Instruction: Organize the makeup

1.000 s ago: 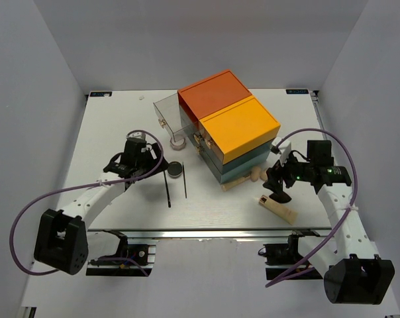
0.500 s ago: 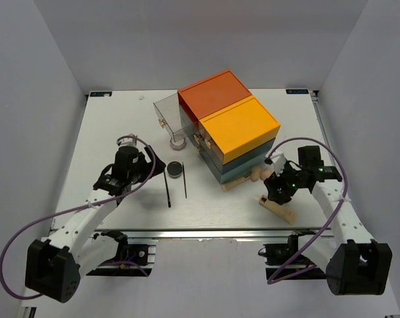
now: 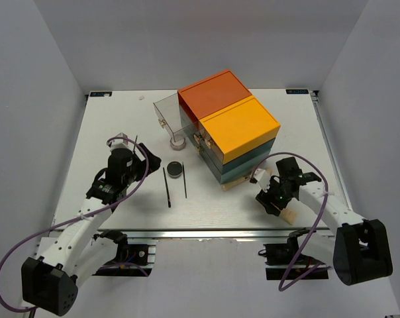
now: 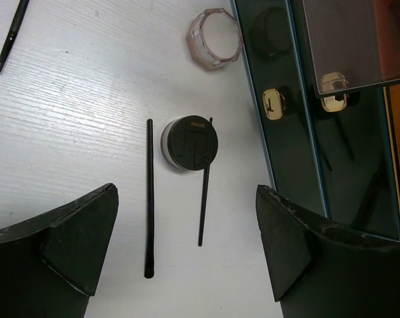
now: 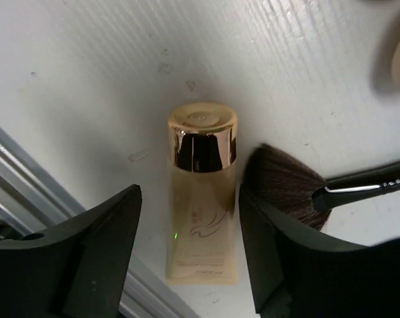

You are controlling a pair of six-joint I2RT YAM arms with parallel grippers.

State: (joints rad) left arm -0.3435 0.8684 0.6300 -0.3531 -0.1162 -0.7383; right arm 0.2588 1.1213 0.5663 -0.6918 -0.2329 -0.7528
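Over the last second your right gripper (image 3: 274, 197) has turned and dropped low toward the near edge. It now sits right over the beige tube (image 5: 201, 218). In the right wrist view its jaws stand apart, and the tube lies flat between them, lengthwise, with its gold cap pointing away from the palm. Neither jaw touches it yet. The brush (image 5: 283, 185) lies under and just outside the right-hand jaw, its bristles against the tube's shoulder. If you close as you are, you may well catch bristles along with the tube, so a small shift toward the left-hand jaw looks wise.

Your left gripper (image 4: 185, 195) has meanwhile lifted a little, barely moving across the table. Its jaws are also apart and hold nothing. Ahead of them, within their span, lies the black compact (image 4: 190, 142) with the two thin sticks (image 4: 148, 199) on either side. The pinkish jar (image 4: 215, 38) sits farther out, beside the box.

So nothing has been put away yet. My reading is that the right arm is lined up for the first pick, the tube, while the left arm is waiting clear.
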